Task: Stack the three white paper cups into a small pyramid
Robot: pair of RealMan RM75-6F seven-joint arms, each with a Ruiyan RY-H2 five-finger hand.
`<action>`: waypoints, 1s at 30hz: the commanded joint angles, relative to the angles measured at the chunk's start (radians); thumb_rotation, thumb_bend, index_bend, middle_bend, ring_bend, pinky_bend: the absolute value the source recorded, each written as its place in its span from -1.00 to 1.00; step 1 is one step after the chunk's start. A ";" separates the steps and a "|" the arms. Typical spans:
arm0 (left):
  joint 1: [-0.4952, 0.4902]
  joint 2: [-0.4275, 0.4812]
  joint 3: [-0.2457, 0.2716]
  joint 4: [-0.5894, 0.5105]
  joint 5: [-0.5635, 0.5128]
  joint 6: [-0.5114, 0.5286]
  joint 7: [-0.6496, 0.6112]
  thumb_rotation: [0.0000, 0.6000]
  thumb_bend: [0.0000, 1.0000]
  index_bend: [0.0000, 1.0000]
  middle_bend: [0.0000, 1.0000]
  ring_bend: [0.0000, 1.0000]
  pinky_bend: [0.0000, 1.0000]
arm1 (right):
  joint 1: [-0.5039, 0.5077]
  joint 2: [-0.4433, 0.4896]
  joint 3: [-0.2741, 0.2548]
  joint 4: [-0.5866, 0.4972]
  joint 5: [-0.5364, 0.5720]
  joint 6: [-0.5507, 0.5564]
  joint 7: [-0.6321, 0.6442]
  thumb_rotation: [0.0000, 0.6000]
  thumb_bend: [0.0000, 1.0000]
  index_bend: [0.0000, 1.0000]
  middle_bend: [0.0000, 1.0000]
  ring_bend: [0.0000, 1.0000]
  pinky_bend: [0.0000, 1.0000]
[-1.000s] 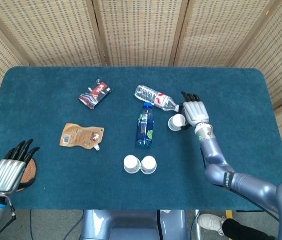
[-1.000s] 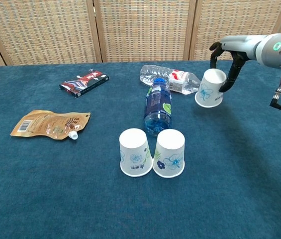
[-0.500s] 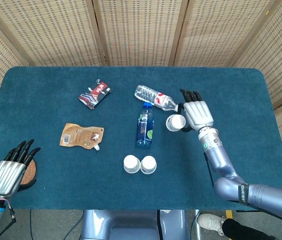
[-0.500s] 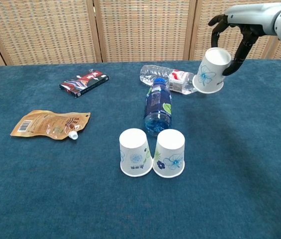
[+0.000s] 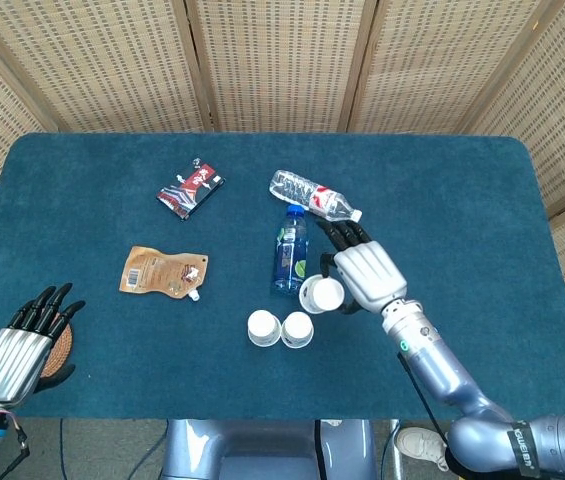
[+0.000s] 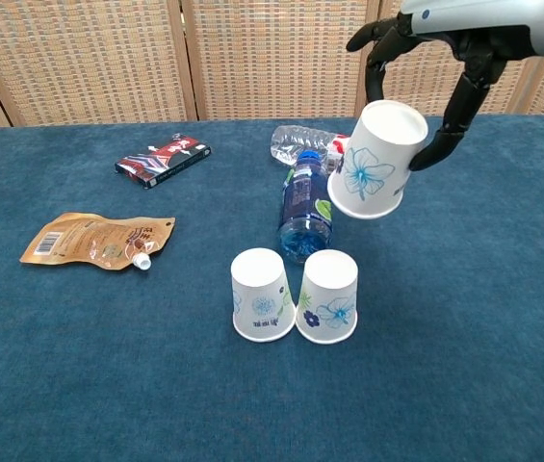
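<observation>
Two white paper cups with blue flower prints, one (image 6: 262, 295) on the left and one (image 6: 328, 296) on the right, stand upside down and side by side on the blue table; in the head view they show as cup (image 5: 262, 327) and cup (image 5: 297, 329). My right hand (image 5: 361, 270) holds the third cup (image 6: 373, 160) upside down and tilted in the air, above and a little right of the pair; it is also the cup (image 5: 322, 294) in the head view. My left hand (image 5: 24, 340) hovers open at the table's near left corner.
A blue-labelled bottle (image 6: 304, 205) lies just behind the cup pair. A clear bottle (image 5: 312, 196) lies further back. A tan pouch (image 5: 164, 272) and a red snack packet (image 5: 191, 187) lie to the left. A round woven coaster (image 5: 58, 348) sits under my left hand.
My right hand has lifted the third cup from beside the clear bottle and carried it toward me, to above the standing pair. The left hand has barely shifted.
</observation>
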 commanded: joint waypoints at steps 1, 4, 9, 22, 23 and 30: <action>0.002 0.001 0.000 -0.001 0.006 0.002 -0.002 1.00 -0.63 -0.70 -1.00 -1.00 -0.69 | -0.002 0.012 -0.013 -0.026 -0.024 -0.004 0.003 1.00 -0.70 0.10 -1.00 -1.00 -0.83; 0.004 0.002 -0.001 -0.002 0.011 0.002 -0.005 1.00 -0.63 -0.70 -1.00 -1.00 -0.69 | 0.001 0.005 -0.017 -0.034 -0.032 -0.001 0.004 1.00 -0.70 0.10 -1.00 -1.00 -0.83; 0.003 0.002 -0.005 0.001 0.011 -0.005 -0.008 1.00 -0.62 -0.70 -1.00 -1.00 -0.69 | 0.018 -0.025 -0.023 -0.026 -0.029 -0.007 0.003 1.00 -0.70 0.10 -1.00 -1.00 -0.83; 0.001 0.000 -0.021 0.012 -0.007 -0.020 -0.021 1.00 -0.63 -0.70 -1.00 -1.00 -0.69 | 0.094 -0.155 -0.026 0.045 0.025 -0.025 -0.024 1.00 -0.70 0.10 -1.00 -1.00 -0.83; 0.001 0.000 -0.022 0.012 -0.008 -0.022 -0.023 1.00 -0.63 -0.70 -1.00 -1.00 -0.69 | 0.098 -0.160 -0.026 0.048 0.028 -0.024 -0.026 1.00 -0.70 0.10 -1.00 -1.00 -0.83; -0.002 -0.001 -0.025 0.013 -0.015 -0.034 -0.026 1.00 -0.63 -0.70 -1.00 -1.00 -0.69 | 0.121 -0.191 -0.031 0.066 0.049 -0.022 -0.035 1.00 -0.70 0.10 -1.00 -1.00 -0.83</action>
